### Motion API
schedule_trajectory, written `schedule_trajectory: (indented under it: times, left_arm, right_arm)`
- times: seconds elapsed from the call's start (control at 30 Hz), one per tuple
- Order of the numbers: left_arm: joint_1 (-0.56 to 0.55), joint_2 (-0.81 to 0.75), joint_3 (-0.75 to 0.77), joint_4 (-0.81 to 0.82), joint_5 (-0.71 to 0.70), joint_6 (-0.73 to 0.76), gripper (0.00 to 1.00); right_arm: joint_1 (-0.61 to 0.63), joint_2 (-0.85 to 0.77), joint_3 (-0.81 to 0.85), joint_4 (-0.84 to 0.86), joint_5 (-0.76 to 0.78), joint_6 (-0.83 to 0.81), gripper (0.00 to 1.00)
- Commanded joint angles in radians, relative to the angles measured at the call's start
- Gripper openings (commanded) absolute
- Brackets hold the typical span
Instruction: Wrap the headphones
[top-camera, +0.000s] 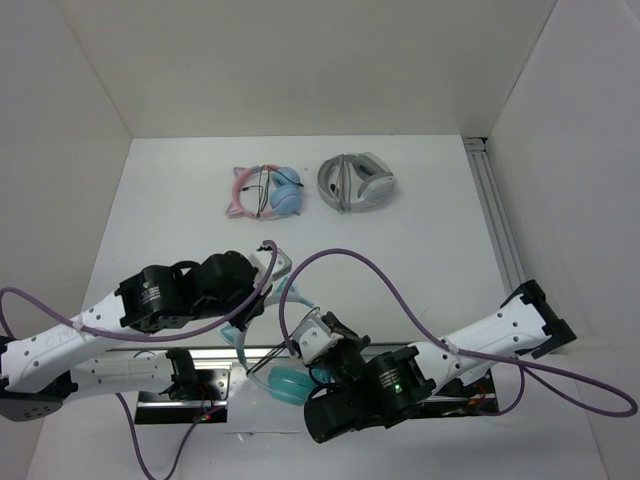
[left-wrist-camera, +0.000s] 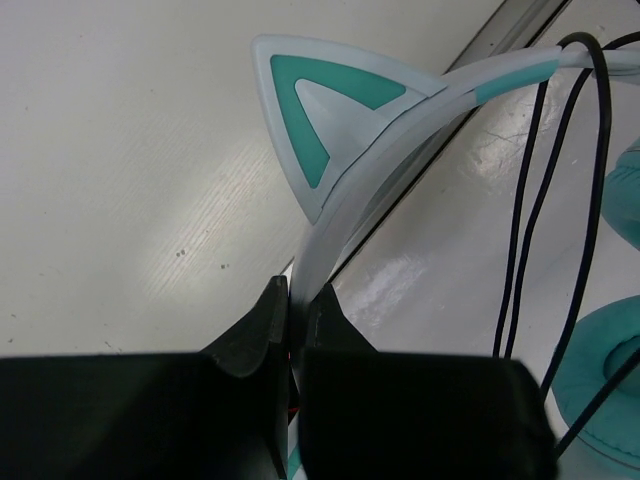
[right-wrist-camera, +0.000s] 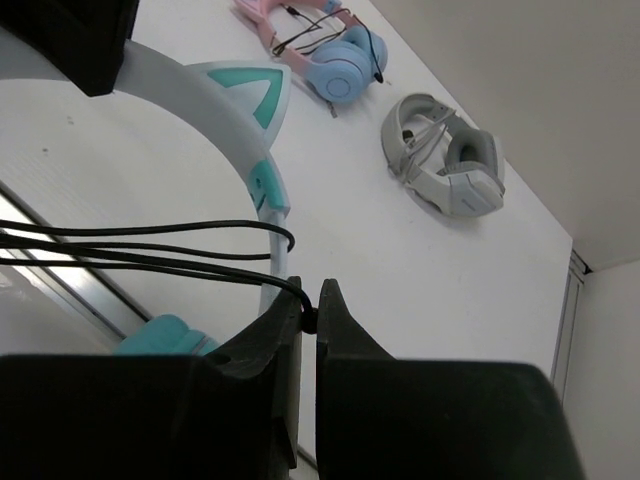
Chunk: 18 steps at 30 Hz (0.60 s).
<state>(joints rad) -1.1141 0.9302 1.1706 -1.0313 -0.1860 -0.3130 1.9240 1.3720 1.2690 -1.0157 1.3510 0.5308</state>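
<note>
The white table fills the top view, walled in white on three sides. The left arm and the right arm both bend inward over its near edge. Between them, partly over a shiny metal strip, sit the teal headphones, close to the arm bases. Well apart from them, at the far side of the table, lie pink-and-blue headphones and, just beside those, grey-white headphones.

The pale headband arches up off the table, and two teal-and-white cat ears stand on it. Teal ear cups show at the right edge of the left wrist view. The thin black cable runs in several strands across the band.

The left gripper is clamped on the headband below one cat ear, its jaws pressed against both faces of the band. The right gripper has its jaws nearly together, pinching the cable between the tips.
</note>
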Motion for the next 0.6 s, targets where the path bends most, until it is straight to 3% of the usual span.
schedule_trajectory:
  times: [0.0, 0.13, 0.27, 0.57]
  left_arm:
    - [-0.004, -0.016, 0.058, 0.011, 0.111, 0.038, 0.00]
    - [-0.004, 0.002, 0.078, -0.003, 0.120, 0.048, 0.00]
    - [-0.004, 0.025, 0.087, -0.013, 0.129, 0.057, 0.00]
    - [-0.004, 0.056, 0.087, -0.013, 0.166, 0.068, 0.00]
  right_arm:
    - [-0.023, -0.054, -0.026, -0.064, 0.039, 0.035, 0.06]
    - [-0.069, -0.111, -0.092, -0.020, -0.022, -0.017, 0.13]
    - [-0.132, -0.206, -0.206, 0.150, -0.096, -0.121, 0.16]
    - [-0.212, -0.281, -0.227, 0.287, -0.147, -0.259, 0.23]
